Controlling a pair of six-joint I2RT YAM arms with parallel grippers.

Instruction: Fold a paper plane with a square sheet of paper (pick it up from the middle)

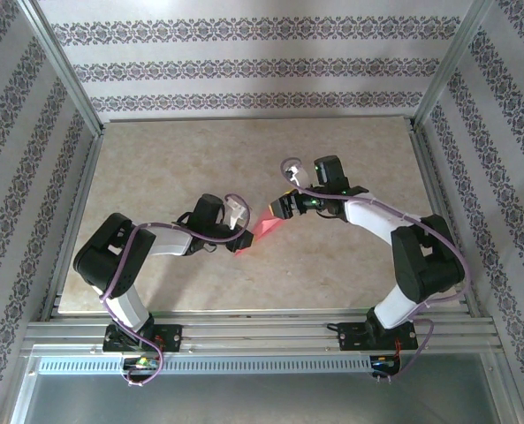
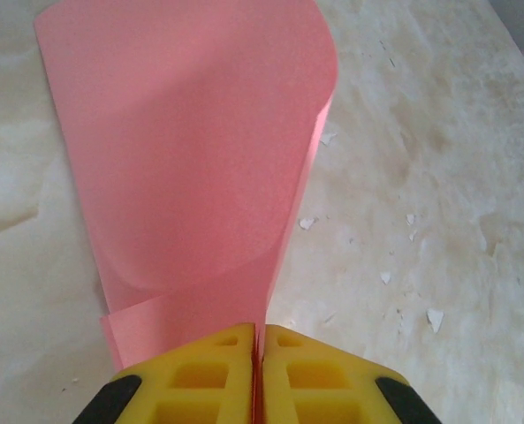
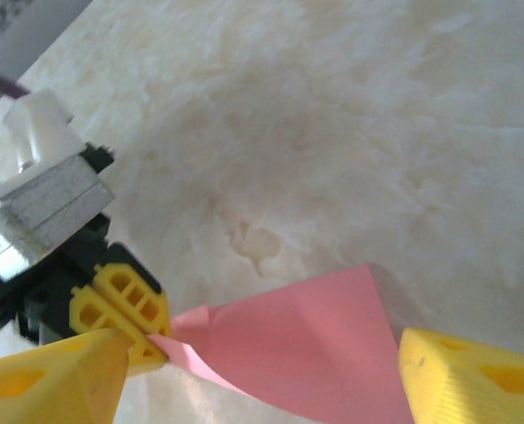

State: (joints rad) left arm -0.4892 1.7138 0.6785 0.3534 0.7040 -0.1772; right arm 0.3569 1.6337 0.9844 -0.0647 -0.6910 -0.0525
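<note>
Scene: two arms meet at the middle of the marbled desk [image 1: 173, 168], with a pink sheet of paper [image 2: 191, 159] between them.
Left hand [image 2: 259, 340]: fingers pressed together, clamped on the sheet's near-left edge. The paper leaves the grip doubled over in a loose, uncreased curl.
Right hand [image 3: 262, 353]: fingers well apart, one on each side of the sheet's far-right end. Neither is seen pressing on it.
Paper: mid-desk and carried by the left hand alone. Its free end sits low over the surface, and contact there cannot be made out.
Long axis: from near left to far right, running out of the left hand's grip and into the gap of the right hand.
Nearer arm: the right hand is at the free end and the left hand anchors the other.
Stage, as judged: early, with no sharp tip or central ridge formed yet.
Coming move, as judged: it depends on the free end staying centred in that gap, since a closing grip would otherwise catch only one layer.
</note>
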